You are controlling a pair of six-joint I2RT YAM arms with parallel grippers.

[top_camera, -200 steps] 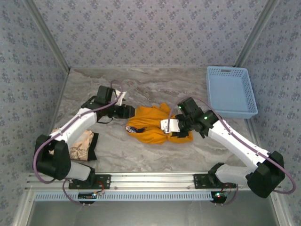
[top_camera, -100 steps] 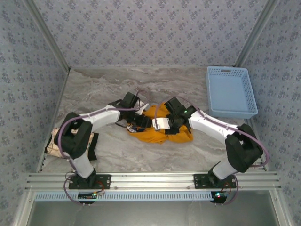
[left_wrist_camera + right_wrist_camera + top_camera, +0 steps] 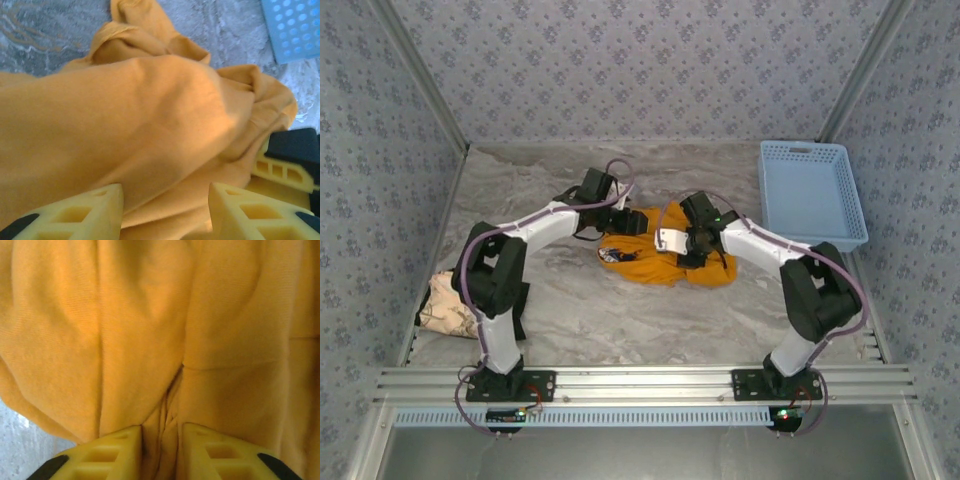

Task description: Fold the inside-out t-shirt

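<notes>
The inside-out t-shirt (image 3: 665, 262) lies crumpled in an orange-yellow heap at the middle of the marble table (image 3: 570, 310). My left gripper (image 3: 626, 220) hovers over the heap's far left edge. In the left wrist view the left gripper (image 3: 165, 212) stands open, its yellow fingers (image 3: 75, 212) wide apart with t-shirt (image 3: 140, 115) cloth visible between them. My right gripper (image 3: 672, 240) sits on top of the heap. In the right wrist view the right gripper (image 3: 161, 452) is part open, closing on a narrow fold of the t-shirt (image 3: 150, 330).
A blue perforated basket (image 3: 812, 195) stands at the table's far right; its corner (image 3: 295, 25) also appears in the left wrist view. A beige cloth (image 3: 450, 300) with a black edge lies at the near left, beside the left arm's base. Patterned walls enclose the table.
Both grippers have moved in over the t-shirt and a little farther back. The right jaws are closing on a fold. The heap has shifted slightly away from the arm bases.
</notes>
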